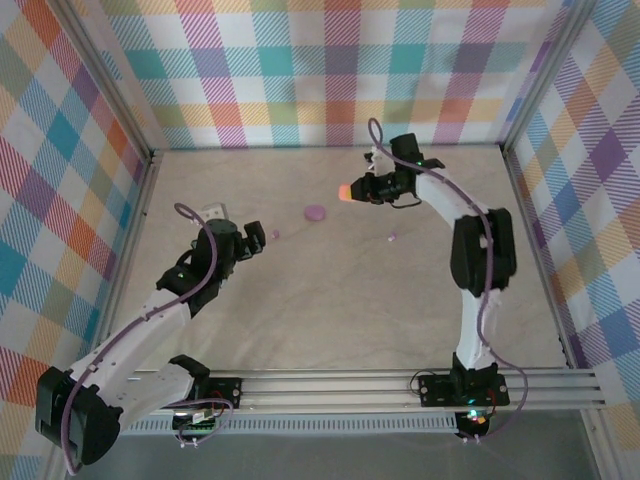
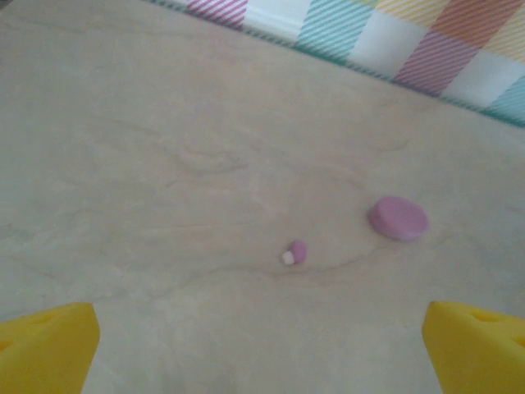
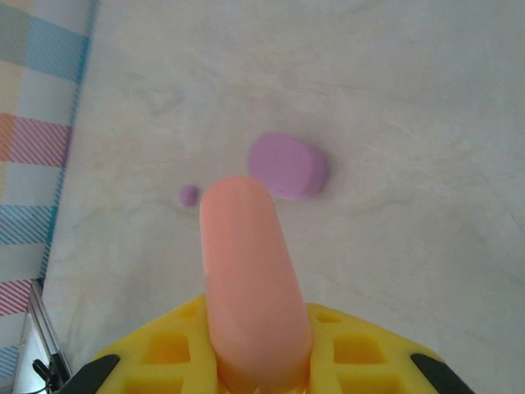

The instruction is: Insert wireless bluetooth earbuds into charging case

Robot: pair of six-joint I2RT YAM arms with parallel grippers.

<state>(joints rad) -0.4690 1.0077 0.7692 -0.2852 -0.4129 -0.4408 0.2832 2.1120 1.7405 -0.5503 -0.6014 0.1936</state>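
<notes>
Wireless bluetooth earbuds: two are lying loose on the bench (image 1: 330,320), both purple. The first earbud (image 1: 275,235) is resting just ahead of the left claw (image 1: 252,240). The second earbud (image 1: 392,237) is lying nearer the right arm, well apart from the first. Each is a tiny rounded plastic nub, and in the left wrist view the first earbud (image 2: 294,251) is showing a small white tip.

Cases: two are showing. One purple case (image 1: 316,212), a smooth flattened pebble with rounded edges, is sitting closed on the bench between the two earbuds and farther back. One orange-pink case (image 1: 344,192), equally smooth and matte, is being pinched edge-on by the right claw (image 1: 360,190). Its free end is pointing toward the purple case.

Claws: the left claw is standing spread, with one yellow fingertip (image 2: 45,345) in each lower corner of its wrist view and nothing between them. The right claw's yellow pads are ribbed with square pockets.

Surroundings: the bench is showing a pale, faintly veined, stone-like surface. Plaid panels (image 1: 330,70) are closing it on three sides, and a slotted metal rail (image 1: 350,385) is running along the near edge. All loose things are lying in the far half, well apart from the walls, leaving broad bare surface toward the arm bases.
</notes>
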